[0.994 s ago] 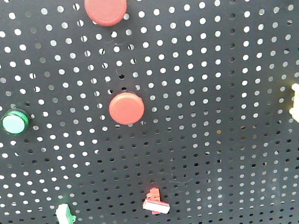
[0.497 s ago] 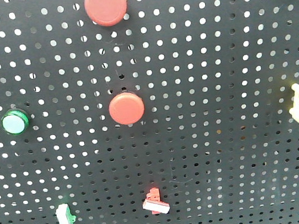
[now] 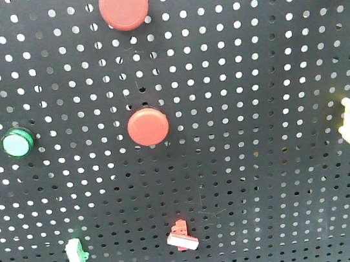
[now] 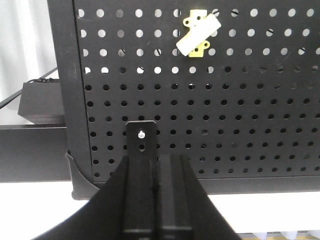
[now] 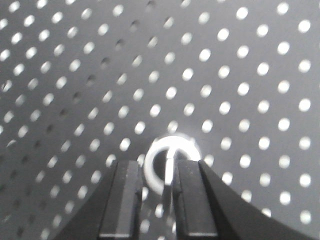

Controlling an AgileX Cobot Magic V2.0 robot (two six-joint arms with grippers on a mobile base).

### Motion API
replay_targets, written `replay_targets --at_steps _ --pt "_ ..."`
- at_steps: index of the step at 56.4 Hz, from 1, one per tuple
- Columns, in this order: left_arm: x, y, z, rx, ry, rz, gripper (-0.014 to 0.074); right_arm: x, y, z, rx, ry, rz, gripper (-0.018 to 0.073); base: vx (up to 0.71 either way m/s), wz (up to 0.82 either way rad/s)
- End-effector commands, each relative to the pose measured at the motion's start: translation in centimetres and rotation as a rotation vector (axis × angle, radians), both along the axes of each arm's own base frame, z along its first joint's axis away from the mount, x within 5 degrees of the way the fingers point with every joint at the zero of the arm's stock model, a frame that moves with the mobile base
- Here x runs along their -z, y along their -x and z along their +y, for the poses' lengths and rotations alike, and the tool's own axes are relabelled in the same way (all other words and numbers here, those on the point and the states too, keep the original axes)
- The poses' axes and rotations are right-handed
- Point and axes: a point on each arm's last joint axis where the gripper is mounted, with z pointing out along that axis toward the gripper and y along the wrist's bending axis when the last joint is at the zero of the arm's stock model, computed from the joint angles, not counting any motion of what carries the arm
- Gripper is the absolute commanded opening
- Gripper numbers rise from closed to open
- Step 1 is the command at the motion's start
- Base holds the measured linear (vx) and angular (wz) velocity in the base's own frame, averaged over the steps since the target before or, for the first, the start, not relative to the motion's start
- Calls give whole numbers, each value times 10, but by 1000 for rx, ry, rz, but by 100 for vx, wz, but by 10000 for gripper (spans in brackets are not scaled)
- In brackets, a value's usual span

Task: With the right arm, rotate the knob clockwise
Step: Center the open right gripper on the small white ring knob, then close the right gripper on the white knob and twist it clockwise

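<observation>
Black pegboard [image 3: 250,62] across every view. Left pincer [image 4: 157,161] pressed together, level with the board's lower rows. Right pincer [image 5: 158,167] showing a narrow gap. Large red button [image 3: 123,4] above smaller red button [image 3: 147,126]. White-ringed knob [image 5: 172,142] mounted on the pegboard, partly between the right fingertips; clamped or not, cannot tell.

I am viewing the black pegboard [image 3: 251,68] square-on and close through the front camera. The left wrist camera is looking over the left claw [image 4: 157,161] from farther back, catching the board's bottom edge beyond it. The right wrist camera is sitting close, pegboard filling everything ahead of the right claw [image 5: 159,169].
</observation>
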Motion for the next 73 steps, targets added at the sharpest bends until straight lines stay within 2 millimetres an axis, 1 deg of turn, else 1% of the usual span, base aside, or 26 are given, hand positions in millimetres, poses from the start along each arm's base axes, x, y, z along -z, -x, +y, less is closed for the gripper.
replay_targets --at_steps 1,8,17,24,34,35,41,45,52,60,73 --pt "-4 0 0 0 10 -83 -6 -15 0 0 3 -41 -111 270 0 0" --pt "-4 0 0 0 10 -83 -6 -13 -9 1 34 -14 -103 270 0 0" --pt "-4 0 0 0 10 -83 -6 -12 -13 -1 61 -60 -86 267 0 0" --pt "-4 0 0 0 10 -83 -6 -12 -13 -3 78 -85 -84 236 0 0" --pt "-4 0 0 0 10 -83 -6 -12 -14 -3 72 -148 -62 125 0 0" --pt "-4 0 0 0 10 -83 -6 -10 -17 -2 71 -151 -48 75 0 0" --pt "-4 0 0 0 10 -83 -6 -7 -19 0 60 -185 -9 13 0 0" --pt "-4 0 0 0 10 -83 -6 -6 -19 1 49 -238 24 -15 0 0" --pt "-4 0 0 0 10 -83 -6 -5 -19 2 10 -408 91 -12 0 0" --pt "-4 0 0 0 10 -83 -6 -7 -17 5 -57 -686 176 -10 0 0" --pt "-4 0 0 0 10 -83 -6 -15 -14 9 -212 -1146 291 -9 0 0"
